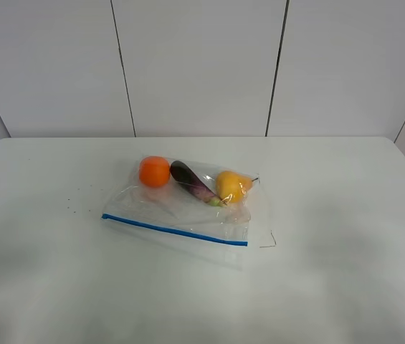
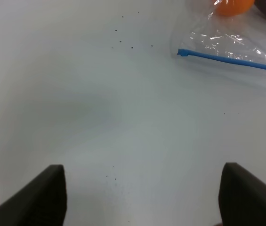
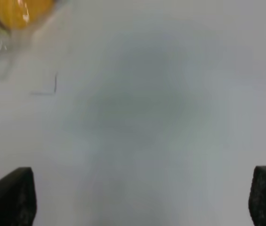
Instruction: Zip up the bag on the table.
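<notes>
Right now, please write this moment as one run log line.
stage: start | bag: flat on table, untouched | left gripper: open, empty | right gripper: open, empty

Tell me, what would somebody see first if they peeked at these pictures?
First the clear bag in the middle of the white table, with a bright orange, a purple eggplant and a yellow pear lined up inside along its far side. Next, the thin blue zipper strip running along the bag's near edge.
</notes>
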Motion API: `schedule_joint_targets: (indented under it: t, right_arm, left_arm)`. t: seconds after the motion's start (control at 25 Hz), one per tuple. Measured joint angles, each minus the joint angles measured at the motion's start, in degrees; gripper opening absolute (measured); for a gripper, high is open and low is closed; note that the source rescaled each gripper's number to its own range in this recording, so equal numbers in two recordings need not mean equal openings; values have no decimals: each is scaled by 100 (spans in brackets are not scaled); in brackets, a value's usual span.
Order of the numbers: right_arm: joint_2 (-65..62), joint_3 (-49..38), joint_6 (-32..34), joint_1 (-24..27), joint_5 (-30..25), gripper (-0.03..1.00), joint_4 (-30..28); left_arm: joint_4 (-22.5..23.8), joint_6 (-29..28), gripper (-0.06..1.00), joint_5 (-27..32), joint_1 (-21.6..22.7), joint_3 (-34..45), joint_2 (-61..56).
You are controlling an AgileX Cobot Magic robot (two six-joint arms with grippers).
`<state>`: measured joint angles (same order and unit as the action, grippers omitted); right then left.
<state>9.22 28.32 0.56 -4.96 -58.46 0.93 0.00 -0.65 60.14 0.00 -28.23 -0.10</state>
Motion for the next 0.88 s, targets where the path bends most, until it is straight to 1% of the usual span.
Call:
schedule_joint_targets:
  t: [0.16, 0.4, 0.72, 0.88]
  right_arm:
    - [-117, 0, 0, 31, 0, 100, 13]
    - [-117, 0, 6, 418, 0, 100, 17]
    - [-169, 0, 6, 464, 0, 100, 36]
    - [-637, -2, 6, 464, 0, 100, 36]
  left_arm:
    - [0, 0, 100, 0, 0, 0, 0]
    - [0, 0, 100, 0, 0, 0, 0]
    - [0, 0, 100, 0, 0, 0, 0]
    - [0, 0, 100, 0, 0, 0, 0]
